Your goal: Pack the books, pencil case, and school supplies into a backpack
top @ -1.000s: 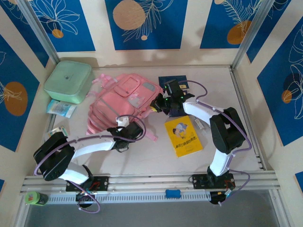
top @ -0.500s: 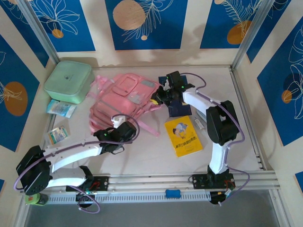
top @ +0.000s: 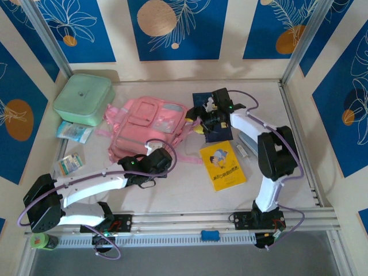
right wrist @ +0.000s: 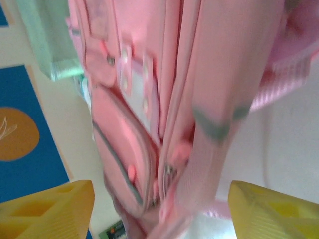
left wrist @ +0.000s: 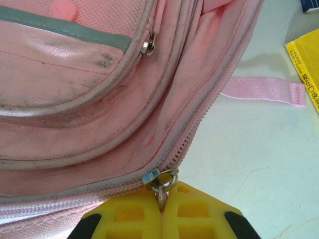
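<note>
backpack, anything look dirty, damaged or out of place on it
The backpack carries dark grimy smudges along its pocket seams. One strap lies loose on the table, pointing toward the yellow book. No tear shows. The left gripper pinches the zipper pull.

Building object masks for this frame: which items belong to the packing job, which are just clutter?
Job: backpack; yellow book; navy book; zipper pull, pinched by the left gripper.
Lying about: mint-green box; blue-white packet; small packet near the left arm. Either packet might count as supplies; can't tell.
</note>
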Motion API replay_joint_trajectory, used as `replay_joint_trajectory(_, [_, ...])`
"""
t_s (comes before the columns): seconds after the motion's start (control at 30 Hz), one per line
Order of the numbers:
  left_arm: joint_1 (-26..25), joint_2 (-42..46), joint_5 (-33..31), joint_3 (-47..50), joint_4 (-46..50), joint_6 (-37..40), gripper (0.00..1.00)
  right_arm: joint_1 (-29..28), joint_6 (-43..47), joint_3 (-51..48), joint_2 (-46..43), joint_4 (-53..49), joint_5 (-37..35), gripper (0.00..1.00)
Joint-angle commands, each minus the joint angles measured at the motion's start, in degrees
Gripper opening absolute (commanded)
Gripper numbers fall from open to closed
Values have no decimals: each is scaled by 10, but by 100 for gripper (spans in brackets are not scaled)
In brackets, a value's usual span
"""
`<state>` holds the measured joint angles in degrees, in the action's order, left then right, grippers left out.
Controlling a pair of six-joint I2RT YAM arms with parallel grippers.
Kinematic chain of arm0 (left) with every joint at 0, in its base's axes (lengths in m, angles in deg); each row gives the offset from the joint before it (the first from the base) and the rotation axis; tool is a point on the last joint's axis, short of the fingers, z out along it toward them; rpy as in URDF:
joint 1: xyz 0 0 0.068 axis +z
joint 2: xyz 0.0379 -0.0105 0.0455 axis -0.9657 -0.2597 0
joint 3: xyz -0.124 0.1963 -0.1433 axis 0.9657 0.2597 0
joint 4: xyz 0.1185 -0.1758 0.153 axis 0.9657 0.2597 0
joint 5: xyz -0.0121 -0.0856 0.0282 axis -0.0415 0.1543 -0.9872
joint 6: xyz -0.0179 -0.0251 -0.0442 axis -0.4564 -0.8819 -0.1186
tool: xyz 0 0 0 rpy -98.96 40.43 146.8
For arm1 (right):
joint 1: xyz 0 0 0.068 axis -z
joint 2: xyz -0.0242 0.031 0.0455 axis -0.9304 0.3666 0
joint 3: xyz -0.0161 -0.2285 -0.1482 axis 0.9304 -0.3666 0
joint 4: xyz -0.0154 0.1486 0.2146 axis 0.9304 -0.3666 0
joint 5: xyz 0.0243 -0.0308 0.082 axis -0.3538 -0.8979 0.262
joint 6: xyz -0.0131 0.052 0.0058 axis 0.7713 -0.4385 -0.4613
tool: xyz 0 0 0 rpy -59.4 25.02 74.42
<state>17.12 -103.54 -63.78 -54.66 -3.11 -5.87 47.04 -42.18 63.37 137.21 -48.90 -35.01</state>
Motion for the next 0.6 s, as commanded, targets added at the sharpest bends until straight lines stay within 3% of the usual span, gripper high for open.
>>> replay_joint_trajectory(0.0, [4, 7, 11, -14, -7, 15, 0, -42, -46, -74, -54, 54, 40, 75])
replay_joint_trajectory(0.17, [4, 2, 14, -17, -14, 16, 0, -106, -140, -139, -57, 146, -1, 72])
replay_joint_trajectory(0.33, [4, 1, 19, -11, -26, 12, 0, -143, -164, -106, -4, 173, -22, 62])
replay_joint_trajectory(0.57, [5, 10, 22, 0, -23, 14, 0, -142, -112, -39, 51, 129, -15, 18])
